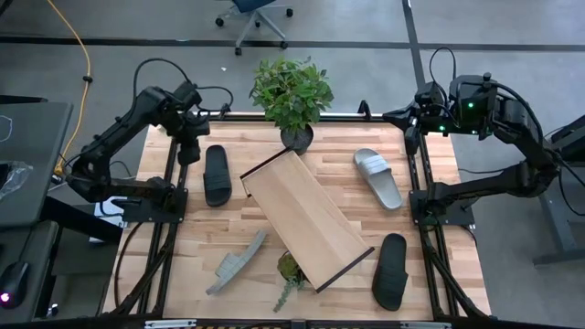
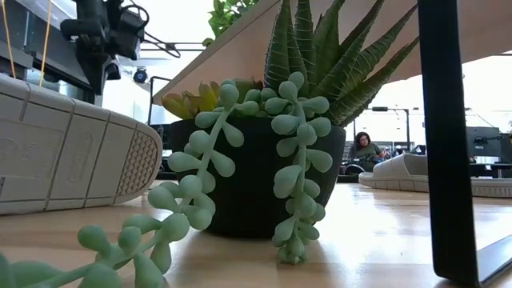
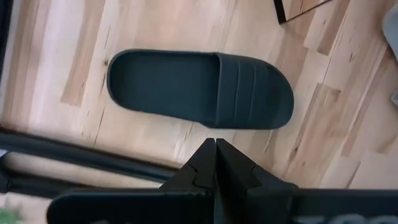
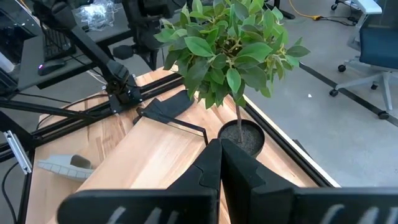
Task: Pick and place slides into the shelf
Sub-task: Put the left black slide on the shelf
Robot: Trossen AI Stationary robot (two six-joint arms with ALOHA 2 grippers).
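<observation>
Slides lie scattered around the shelf (image 1: 306,217), none on it. Black slide (image 1: 217,175), left of the shelf, lies just beside the left claw (image 1: 189,151), fingers together, long axis running crosswise in front of it. Right claw (image 1: 413,139), also together, waits beyond the shelf's right.

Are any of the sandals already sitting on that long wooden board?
No. In the high view the shelf is bare, and all four slides lie on the table around it, like the black one by the left arm.

Grey floor (image 1: 347,23), blue office chair (image 1: 256,14).
</observation>
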